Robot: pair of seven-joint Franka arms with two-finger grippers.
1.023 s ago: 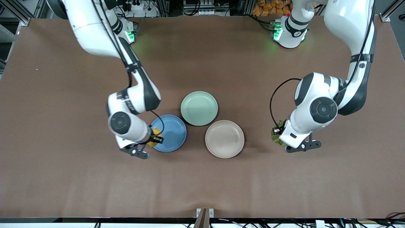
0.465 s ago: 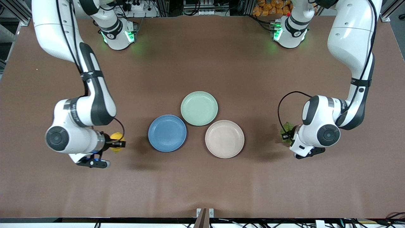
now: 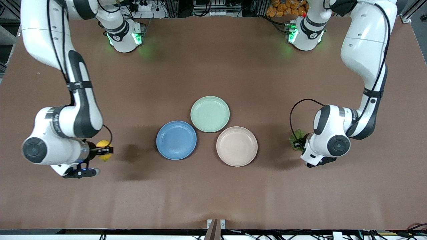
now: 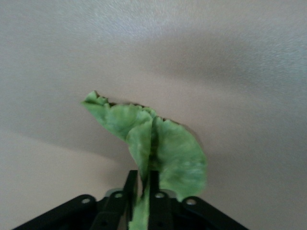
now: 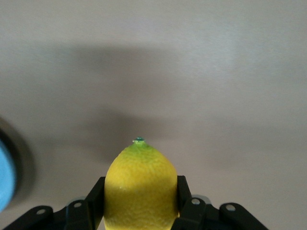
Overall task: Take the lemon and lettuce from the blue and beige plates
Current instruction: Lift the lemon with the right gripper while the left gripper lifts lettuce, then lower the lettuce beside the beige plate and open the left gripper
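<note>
A: Location of lemon (image 3: 104, 145)?

B: Clamped in right gripper (image 3: 106, 150), one finger on each flank, green-tipped end pointing away from the wrist. Carried over bare brown table (image 3: 213, 196) toward the right arm's end, well apart from blue plate (image 3: 176, 140). Shadow cast on the tabletop between fruit and plate.

A: Confirmed from the right wrist view?

B: Confirmed. Lemon (image 5: 140, 189) wedged between both black fingers (image 5: 95, 197); sliver of blue plate (image 5: 5, 177) at the frame edge.

A: Location of lettuce (image 3: 296, 137)?

B: At left gripper (image 3: 298, 144), over bare table toward the left arm's end, apart from beige plate (image 3: 237, 146). In the left wrist view, leaf (image 4: 153, 143) pinched by its stem end between narrowly spaced fingers (image 4: 129, 191), crinkled blade fanning out away from the wrist. Appears caught between the fingers; firmness of grip not determinable, likewise whether the leaf's outer edge touches the tabletop.

A: Condition of plates?

B: Blue and beige plates bare, set close together near table centre. Mint-green plate (image 3: 210, 114) farther from the front camera, tucked between the two, also bare.
</note>
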